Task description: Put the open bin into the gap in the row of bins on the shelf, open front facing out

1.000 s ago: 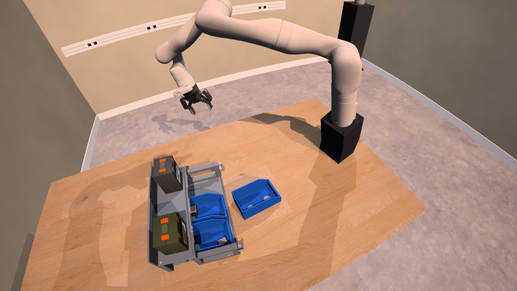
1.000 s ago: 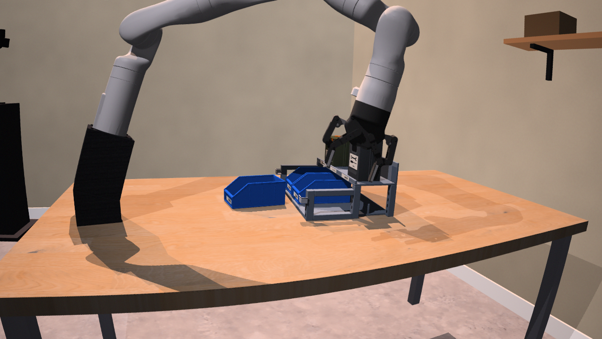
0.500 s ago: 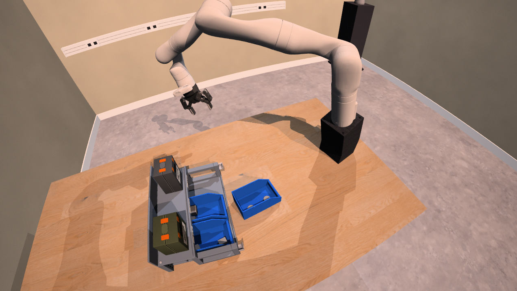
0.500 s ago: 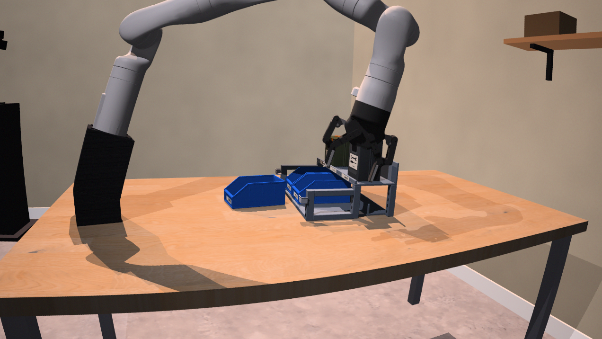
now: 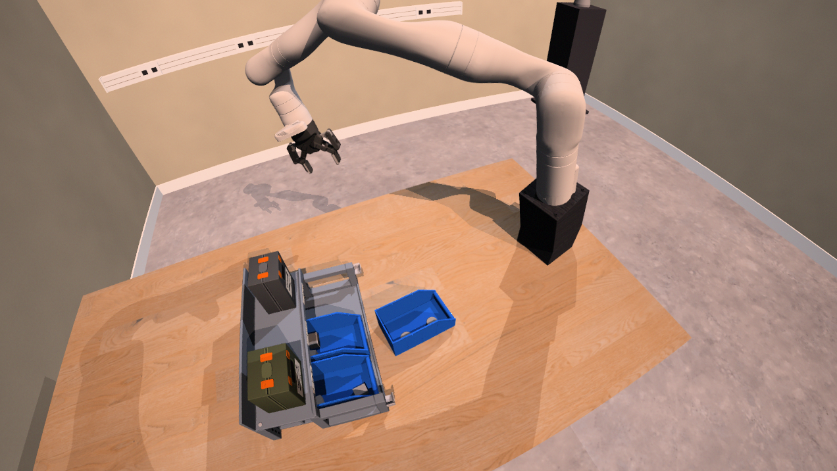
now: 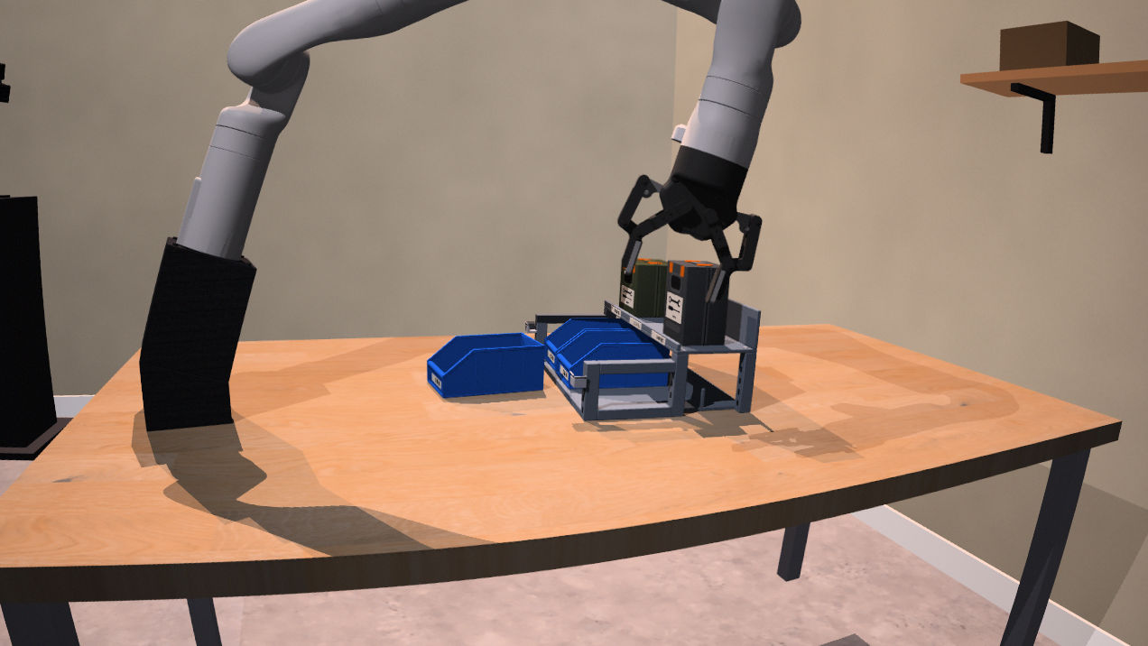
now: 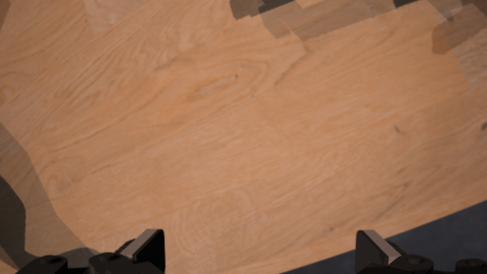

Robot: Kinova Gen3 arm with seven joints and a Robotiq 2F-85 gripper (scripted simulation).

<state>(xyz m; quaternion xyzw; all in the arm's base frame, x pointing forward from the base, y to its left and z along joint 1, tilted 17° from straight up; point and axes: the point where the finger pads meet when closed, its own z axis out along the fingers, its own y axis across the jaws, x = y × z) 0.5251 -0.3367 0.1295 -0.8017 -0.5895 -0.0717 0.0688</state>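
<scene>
The loose blue bin stands upright on the table, in front of the shelf rack. Its low open front faces the robot base, away from the rack. Small round parts lie inside. Two blue bins stand side by side in the rack, a middle bin and an end bin, with grey parts in them. The gap is at the row's other end, by the grey toolbox side. My gripper is open and empty, high above and off to the side of the rack.
The upper board carries a dark grey toolbox and an olive toolbox. The black robot base stands beyond the loose bin. The wrist view shows the wooden table and its edge.
</scene>
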